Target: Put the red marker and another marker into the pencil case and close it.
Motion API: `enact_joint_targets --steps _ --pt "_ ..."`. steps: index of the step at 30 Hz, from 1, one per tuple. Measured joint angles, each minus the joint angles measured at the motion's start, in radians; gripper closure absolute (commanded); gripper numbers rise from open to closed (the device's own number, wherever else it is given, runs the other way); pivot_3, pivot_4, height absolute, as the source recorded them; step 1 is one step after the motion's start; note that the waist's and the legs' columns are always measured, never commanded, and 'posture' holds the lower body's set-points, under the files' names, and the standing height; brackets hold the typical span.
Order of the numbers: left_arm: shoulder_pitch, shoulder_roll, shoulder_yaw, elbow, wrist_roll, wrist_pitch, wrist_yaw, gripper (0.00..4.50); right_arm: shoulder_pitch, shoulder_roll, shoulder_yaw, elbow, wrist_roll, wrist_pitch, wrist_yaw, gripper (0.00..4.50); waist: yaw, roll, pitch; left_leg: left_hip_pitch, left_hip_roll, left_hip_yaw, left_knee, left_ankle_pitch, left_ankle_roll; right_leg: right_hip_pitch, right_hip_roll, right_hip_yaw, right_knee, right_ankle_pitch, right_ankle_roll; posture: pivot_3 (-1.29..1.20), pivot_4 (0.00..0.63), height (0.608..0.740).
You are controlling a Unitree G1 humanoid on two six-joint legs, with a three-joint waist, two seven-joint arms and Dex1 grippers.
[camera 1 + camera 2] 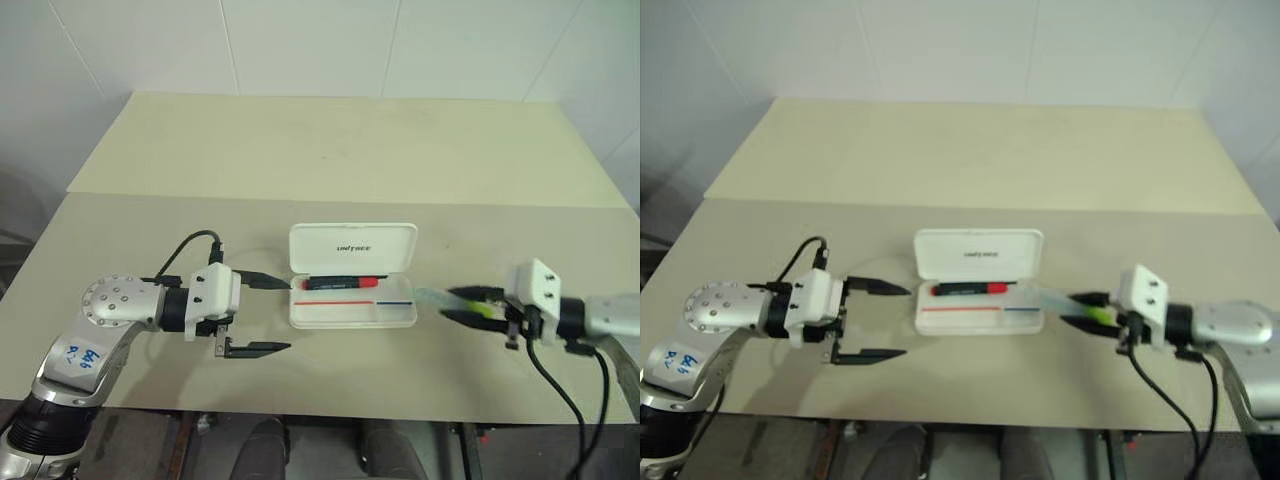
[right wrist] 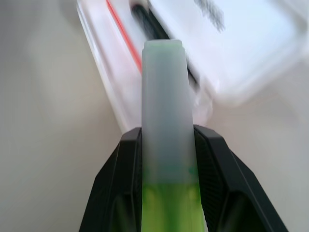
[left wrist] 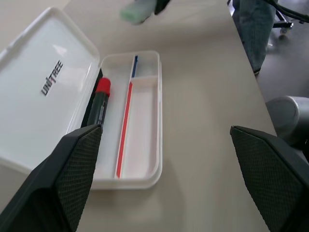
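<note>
Carrying green highlighter (image 1: 455,301) in right gripper (image 1: 462,304) toward open pencil case (image 1: 352,312) | red marker (image 1: 343,282) inside | left gripper (image 1: 270,315) wide, empty, ready for lid.

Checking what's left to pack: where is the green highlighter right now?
The green highlighter is held in the right gripper just above the table, right of the open pencil case, its pale end pointing at the case.

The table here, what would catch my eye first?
Probably the open white pencil case at mid-table, with a red marker lying inside. To its right, the right gripper holds a pale green highlighter pointed toward the case. On the other side, the left gripper waits wide open.
</note>
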Motion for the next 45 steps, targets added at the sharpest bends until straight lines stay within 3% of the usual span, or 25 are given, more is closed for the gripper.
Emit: enact_joint_targets --steps 9,20,45 --pt "0.065 0.033 0.033 -0.004 0.014 -0.02 0.011 0.0 -0.206 0.149 0.236 -0.048 0.022 0.095 -0.006 3.4 0.001 0.0 0.0 -0.001 0.0 -0.001 -0.002 -0.001 -0.002 -0.002 0.0 -0.001 0.0 0.0 0.0 0.0 0.15 0.74" --pt "0.09 0.036 0.066 -0.012 0.013 -0.02 0.036 0.0 -0.276 0.326 0.403 0.094 -0.086 0.024 -0.03 3.4 -0.002 0.0 0.0 -0.001 0.001 -0.001 -0.003 -0.001 -0.002 -0.003 0.0 -0.002 0.002 0.0 0.0 0.0 0.15 0.74" --pt "0.065 0.035 0.065 -0.036 0.013 -0.018 0.06 0.0 -0.37 0.42 0.492 0.346 -0.245 -0.151 0.038 3.4 -0.004 0.0 0.0 0.0 0.001 -0.001 -0.003 -0.001 -0.002 -0.004 0.001 -0.002 0.006 0.001 0.002 0.0 0.15 0.74"
